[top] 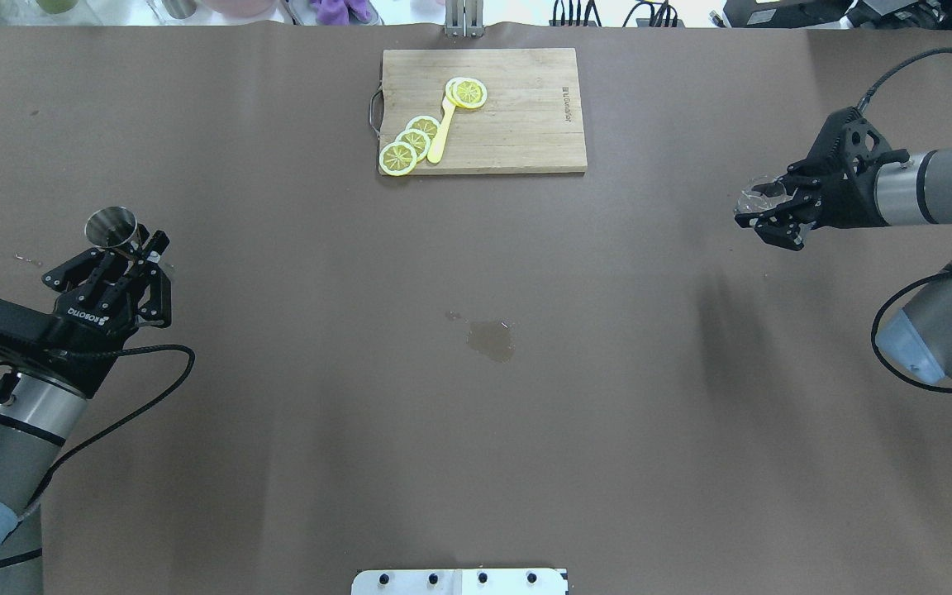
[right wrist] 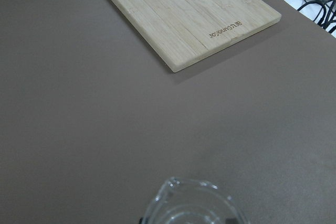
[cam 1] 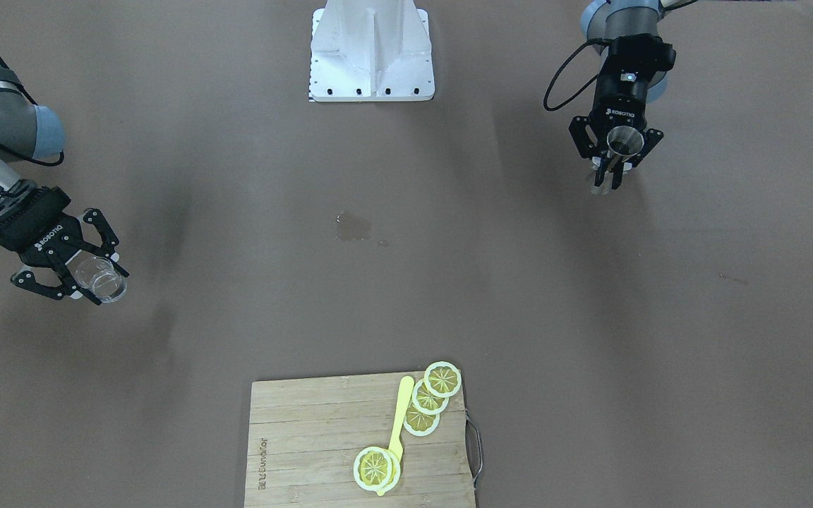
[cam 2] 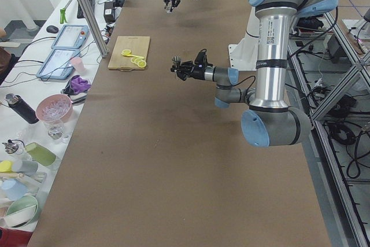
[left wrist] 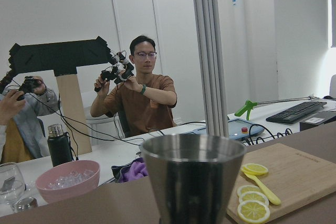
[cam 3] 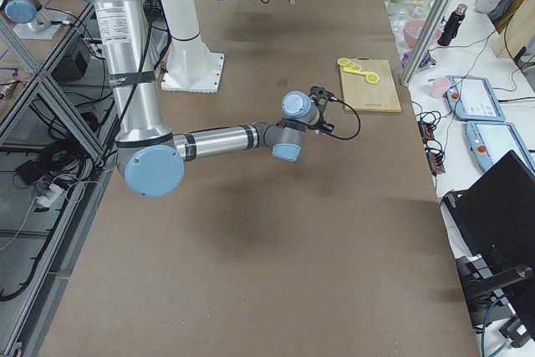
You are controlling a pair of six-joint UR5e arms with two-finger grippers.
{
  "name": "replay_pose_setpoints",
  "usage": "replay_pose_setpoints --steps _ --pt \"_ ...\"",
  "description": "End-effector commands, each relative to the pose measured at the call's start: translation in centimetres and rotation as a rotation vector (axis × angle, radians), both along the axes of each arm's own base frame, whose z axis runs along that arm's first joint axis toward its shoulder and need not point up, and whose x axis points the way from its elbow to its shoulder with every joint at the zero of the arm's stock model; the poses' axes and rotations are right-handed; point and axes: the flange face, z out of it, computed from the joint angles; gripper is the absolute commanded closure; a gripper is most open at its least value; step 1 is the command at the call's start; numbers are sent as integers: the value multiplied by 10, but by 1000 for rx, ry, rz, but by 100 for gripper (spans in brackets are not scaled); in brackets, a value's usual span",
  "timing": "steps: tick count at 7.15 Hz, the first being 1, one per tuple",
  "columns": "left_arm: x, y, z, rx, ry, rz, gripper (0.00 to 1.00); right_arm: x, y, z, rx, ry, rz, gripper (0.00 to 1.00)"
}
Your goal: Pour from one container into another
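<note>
At table [top: 278,463] left side: left gripper [top: 130,252] clamped on the steel jigger [top: 111,227], jigger upright with mouth up, held clear of the surface. Far over on the right side: right gripper [top: 753,207] closed around the clear glass [cam 1: 99,275], also off the table. The two containers are well apart, a full table width between them. Wet patch [top: 491,340] near table centre. Wooden cutting board [top: 517,124] at the far edge, middle, with lemon slices [top: 410,140] and a yellow utensil [top: 440,136] on its left part.
</note>
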Motion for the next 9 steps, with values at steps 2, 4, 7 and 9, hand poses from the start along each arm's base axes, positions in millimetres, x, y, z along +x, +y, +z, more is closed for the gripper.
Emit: replay_pose_setpoints --steps 2,4,7,9 --pt "-27 14 18 -51 12 -60 100 -3 -2 34 4 -12 -1 100" --pt "-28 11 21 -98 93 -132 100 -5 2 54 -2 -32 -23 100" --pt "-13 4 29 -161 163 -280 100 -10 11 67 -2 -81 -66 100" --pt "0 1 41 -170 180 -344 100 -20 21 85 14 -94 -90 100"
